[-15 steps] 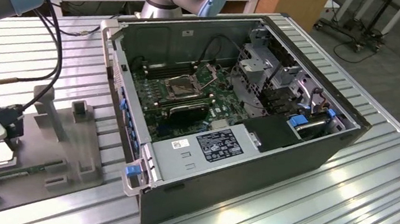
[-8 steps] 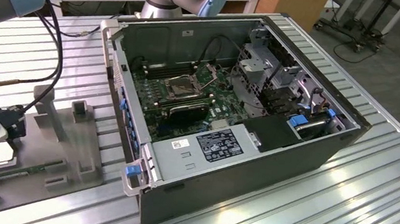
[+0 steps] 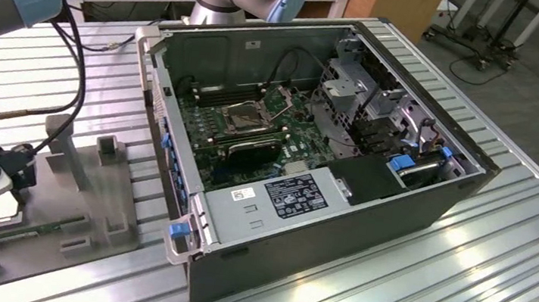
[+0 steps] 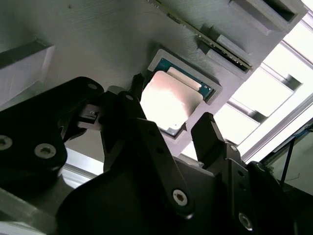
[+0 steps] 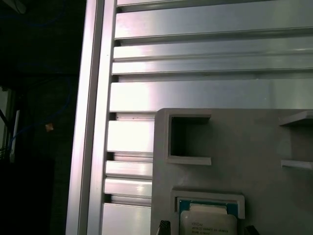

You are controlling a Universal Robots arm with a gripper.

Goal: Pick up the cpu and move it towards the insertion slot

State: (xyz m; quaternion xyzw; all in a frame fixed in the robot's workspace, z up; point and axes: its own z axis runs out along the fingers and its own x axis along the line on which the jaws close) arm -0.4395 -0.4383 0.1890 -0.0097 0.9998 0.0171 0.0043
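On the slotted table [image 3: 498, 284] the open computer case [image 3: 340, 243] holds the insertion slot [image 3: 246, 116], and well apart from it, over the grey tray [image 3: 90, 207], my gripper [image 4: 172, 105] hangs spread wide and empty, straddling the cpu [image 5: 208, 223], which seems to lie flat in its pocket [image 5: 205, 197].

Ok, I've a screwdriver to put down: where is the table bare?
Bare slatted table lies beside the computer case, toward the exterior view's right. The grey tray is crowded: pockets, a memory stick, the cpu, the gripper above.
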